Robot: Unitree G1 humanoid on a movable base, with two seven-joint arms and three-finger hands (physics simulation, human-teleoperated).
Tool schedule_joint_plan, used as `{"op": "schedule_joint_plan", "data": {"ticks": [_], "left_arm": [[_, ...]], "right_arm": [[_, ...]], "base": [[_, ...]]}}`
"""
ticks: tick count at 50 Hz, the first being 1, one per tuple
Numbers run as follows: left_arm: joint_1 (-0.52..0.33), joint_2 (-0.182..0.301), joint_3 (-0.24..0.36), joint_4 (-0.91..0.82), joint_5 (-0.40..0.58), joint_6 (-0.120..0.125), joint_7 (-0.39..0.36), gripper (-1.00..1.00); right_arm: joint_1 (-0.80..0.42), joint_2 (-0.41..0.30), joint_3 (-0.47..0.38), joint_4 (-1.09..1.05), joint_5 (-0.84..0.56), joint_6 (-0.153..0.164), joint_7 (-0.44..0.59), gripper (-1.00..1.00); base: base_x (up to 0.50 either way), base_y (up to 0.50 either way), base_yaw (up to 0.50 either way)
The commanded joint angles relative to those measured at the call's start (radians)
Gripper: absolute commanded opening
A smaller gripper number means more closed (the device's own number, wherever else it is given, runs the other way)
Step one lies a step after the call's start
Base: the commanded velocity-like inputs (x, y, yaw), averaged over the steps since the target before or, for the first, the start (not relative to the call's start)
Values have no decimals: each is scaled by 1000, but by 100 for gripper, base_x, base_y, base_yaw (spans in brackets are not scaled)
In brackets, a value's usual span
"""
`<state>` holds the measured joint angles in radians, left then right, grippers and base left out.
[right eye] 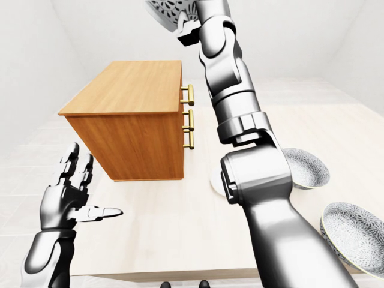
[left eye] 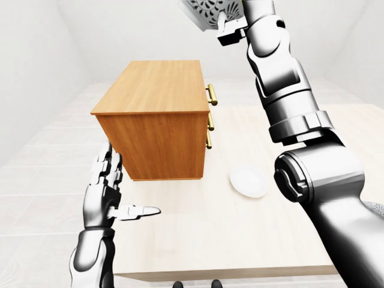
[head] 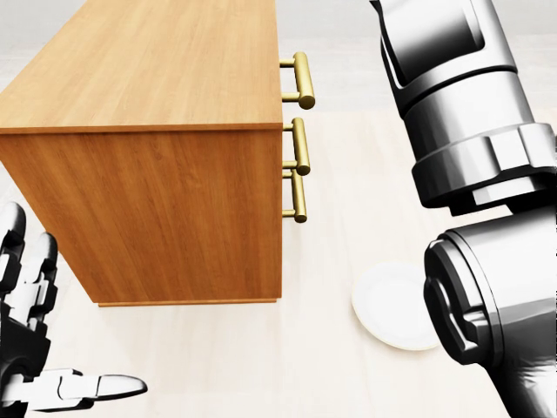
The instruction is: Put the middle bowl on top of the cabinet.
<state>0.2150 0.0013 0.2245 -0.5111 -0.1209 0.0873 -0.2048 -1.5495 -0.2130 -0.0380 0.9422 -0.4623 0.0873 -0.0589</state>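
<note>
White walls close round a pale worktop (left eye: pixel 198 240) on which a wooden cabinet (left eye: pixel 156 114) stands. High above the cabinet's handle side, at the top edge of the left-eye view, the middle bowl (left eye: pixel 207 11) hangs tilted in the air. The right hand (left eye: pixel 231 32) has its fingers clenched on the bowl's rim, and the silver right arm rises steeply to it. Brass handles (left eye: pixel 210 96) line the cabinet's right face. Right of the cabinet, near its base, a white plate (left eye: pixel 249 182) lies on the worktop. Farther right of the cabinet, in the right-eye view, sit a second bowl (right eye: pixel 307 169) and a third bowl (right eye: pixel 354 235). Below the cabinet's left corner, the left hand (left eye: pixel 108 192) hovers released, fingers spread, thumb pointing right.
</note>
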Motion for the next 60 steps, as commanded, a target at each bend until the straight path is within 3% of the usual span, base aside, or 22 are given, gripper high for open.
{"op": "schedule_joint_plan", "data": {"ticks": [1,15,26,41,60], "left_arm": [[17,-3,12,-23,-11,0,-12,100],[63,-16,50,-115,-39,0,-36,100],[72,-35,55,-123,-26,0,-53,100],[72,-45,47,-96,-17,0,-66,100],[72,-45,56,-75,-27,0,-76,100]], "right_arm": [[-102,35,17,91,-48,0,-52,-100],[-88,83,76,171,-149,0,-100,-100],[-54,133,152,260,-312,0,-106,-100],[-84,203,154,259,-440,0,-30,-100],[-85,215,123,261,-502,0,-22,-100]], "base": [[0,0,0],[0,0,0],[0,0,0],[0,0,0],[0,0,0]]}}
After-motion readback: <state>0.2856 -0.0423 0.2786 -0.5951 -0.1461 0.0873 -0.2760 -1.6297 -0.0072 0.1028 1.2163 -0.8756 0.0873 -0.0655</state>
